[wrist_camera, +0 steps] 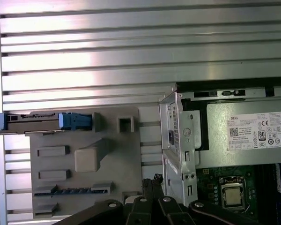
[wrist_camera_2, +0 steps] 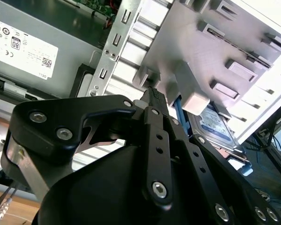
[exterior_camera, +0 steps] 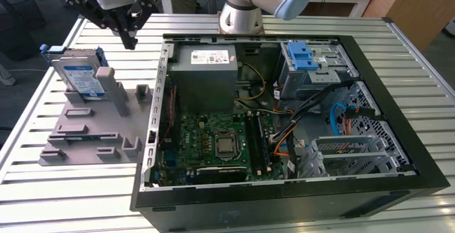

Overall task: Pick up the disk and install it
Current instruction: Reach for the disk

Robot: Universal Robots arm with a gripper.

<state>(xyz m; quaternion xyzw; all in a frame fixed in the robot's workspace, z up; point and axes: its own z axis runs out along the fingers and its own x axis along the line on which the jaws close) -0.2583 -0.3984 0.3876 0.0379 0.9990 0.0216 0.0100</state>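
Approach stage. The gripper, fingers drawn together and holding nothing, hangs above the slatted table, between the open computer case and the grey holder. The disk stands upright in that holder, on the exterior view's left, near the gripper but apart from it. Judged good practice for this reach: centre over the disk's upper edge, square to its flat faces, clear of the holder's post

On the slatted metal table I register an open computer case. Inside: a grey power supply with white sticker, a green motherboard, a blue latch. A grey fixture plate lies beside the case, at the exterior view's left.
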